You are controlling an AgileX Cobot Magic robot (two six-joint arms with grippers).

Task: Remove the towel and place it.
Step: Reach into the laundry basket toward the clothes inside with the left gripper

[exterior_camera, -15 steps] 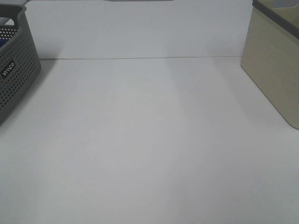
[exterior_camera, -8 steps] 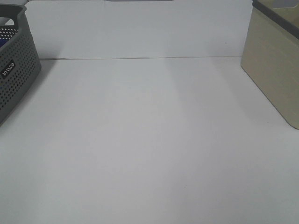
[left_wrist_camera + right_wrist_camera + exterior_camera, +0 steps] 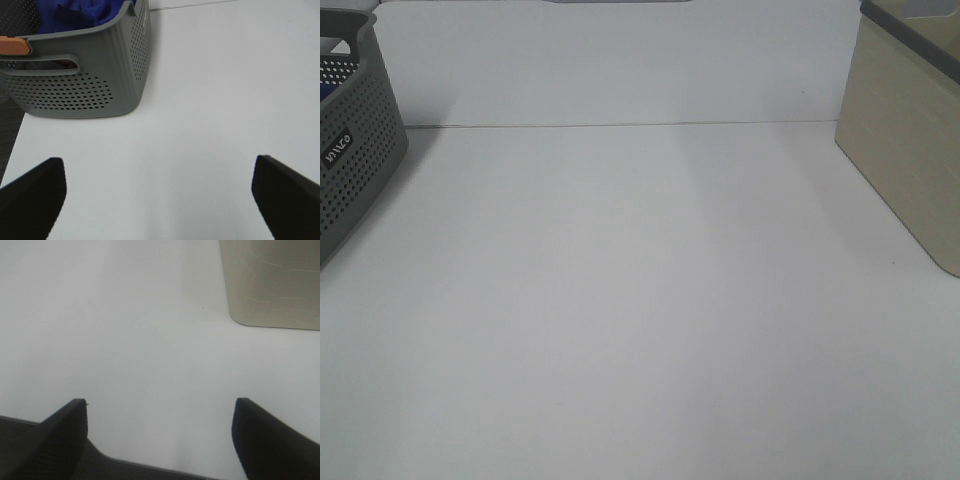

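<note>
Saw a white table [image 3: 640,300] bearing the grey basket [image 3: 90,75], taken here as the landmark. Found a beige bin [image 3: 910,130] well apart from the basket, at the opposite end of the table. Noted the basket itself standing upright close to the table's edge, with perforated walls and a handle slot cut in the side facing the left wrist camera. Found the towel [image 3: 85,12], royal blue and plush, bunched inside the basket, reaching up to the rim at one corner, untouched by either tool. Saw the left gripper [image 3: 157,200] near the basket, above the table, fingers spread wide, holding nothing. Saw the right gripper [image 3: 160,435] well apart from the basket, over at the bin's end, fingers likewise spread wide and empty. Spotted a small orange tab [image 3: 14,46] on the basket's rim.
</note>
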